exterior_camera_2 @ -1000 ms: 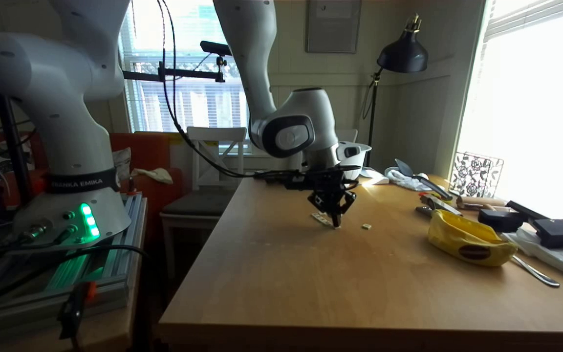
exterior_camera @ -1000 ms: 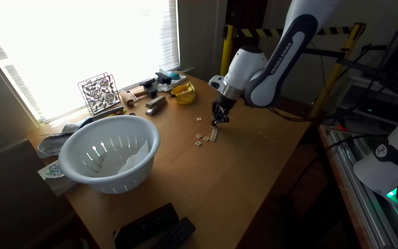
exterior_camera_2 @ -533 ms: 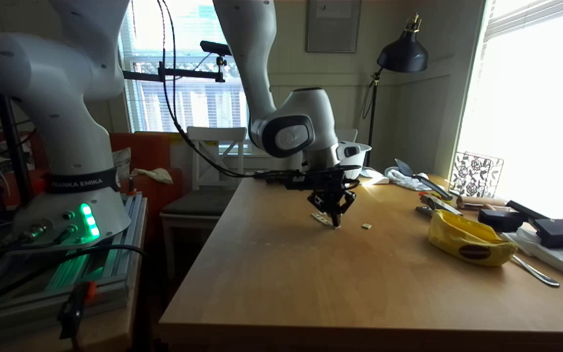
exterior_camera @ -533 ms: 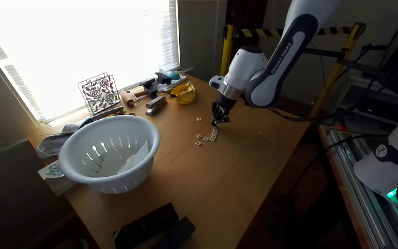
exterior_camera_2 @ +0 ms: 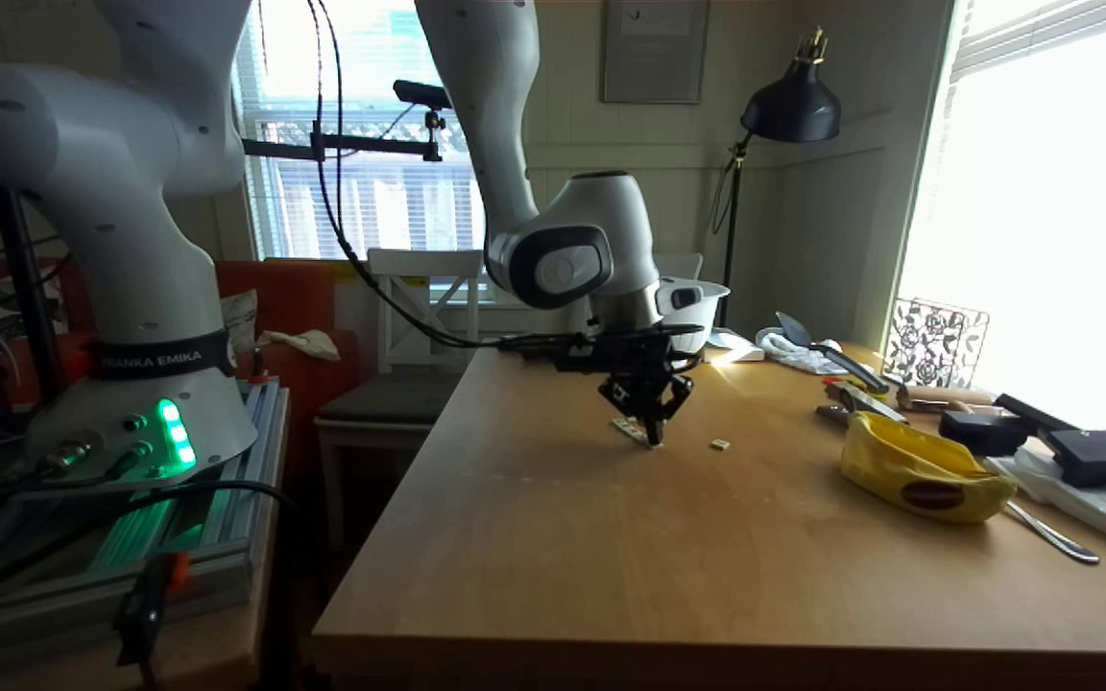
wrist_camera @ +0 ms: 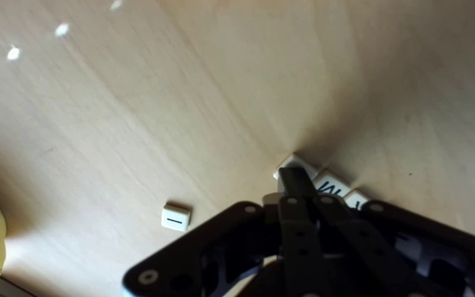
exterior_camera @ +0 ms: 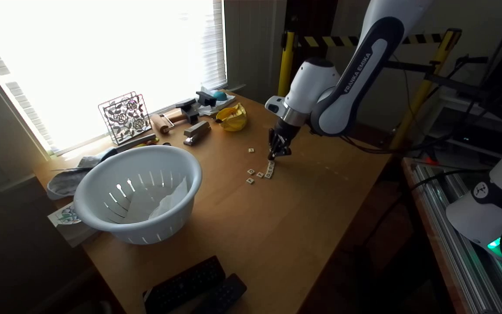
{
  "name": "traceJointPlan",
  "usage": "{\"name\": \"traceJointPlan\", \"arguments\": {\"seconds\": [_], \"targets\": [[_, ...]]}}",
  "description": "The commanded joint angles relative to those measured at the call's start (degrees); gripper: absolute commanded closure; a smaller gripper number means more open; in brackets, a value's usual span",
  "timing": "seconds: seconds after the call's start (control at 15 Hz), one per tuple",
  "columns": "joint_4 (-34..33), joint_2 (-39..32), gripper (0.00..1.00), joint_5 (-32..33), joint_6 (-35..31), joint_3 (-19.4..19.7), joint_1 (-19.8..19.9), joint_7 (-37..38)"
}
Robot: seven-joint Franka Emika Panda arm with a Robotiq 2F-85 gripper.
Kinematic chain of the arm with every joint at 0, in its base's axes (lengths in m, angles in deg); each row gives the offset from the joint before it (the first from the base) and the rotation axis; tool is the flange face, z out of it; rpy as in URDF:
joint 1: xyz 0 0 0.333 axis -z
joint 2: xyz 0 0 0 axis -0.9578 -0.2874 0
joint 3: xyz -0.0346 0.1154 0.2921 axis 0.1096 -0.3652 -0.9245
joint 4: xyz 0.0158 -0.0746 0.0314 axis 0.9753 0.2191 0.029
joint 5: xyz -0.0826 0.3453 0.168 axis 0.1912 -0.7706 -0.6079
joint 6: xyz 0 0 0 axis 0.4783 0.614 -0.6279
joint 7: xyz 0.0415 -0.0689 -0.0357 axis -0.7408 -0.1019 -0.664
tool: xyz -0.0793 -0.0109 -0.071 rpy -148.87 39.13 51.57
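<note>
Fingers (wrist_camera: 296, 182) closed, tips pointing down at the end tile (wrist_camera: 293, 160) of a row of letter tiles (wrist_camera: 330, 184) on the table (wrist_camera: 221, 99) (can't tell if they touch it; they hide part of its face). In the wrist view the row runs off to 4 o'clock; one loose tile (wrist_camera: 175, 218), looks like an I, sits apart near 8. In an exterior view three more loose tiles (exterior_camera: 251, 172) lie near the row at 7 to 8 o'clock from the tips, white colander (exterior_camera: 142, 162) well out past them at 8:30, yellow pouch (exterior_camera: 233, 120) at 10:30.
</note>
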Motion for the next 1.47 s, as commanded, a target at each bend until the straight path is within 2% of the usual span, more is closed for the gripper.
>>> {"name": "traceJointPlan", "arguments": {"seconds": [0.0, 1.4], "targets": [[2.51, 0.39, 1.00, 0.94, -0.31, -0.49, 0.84, -0.43], [1.78, -0.02, 1.00, 0.57, -0.59, -0.03, 0.01, 0.20]]}}
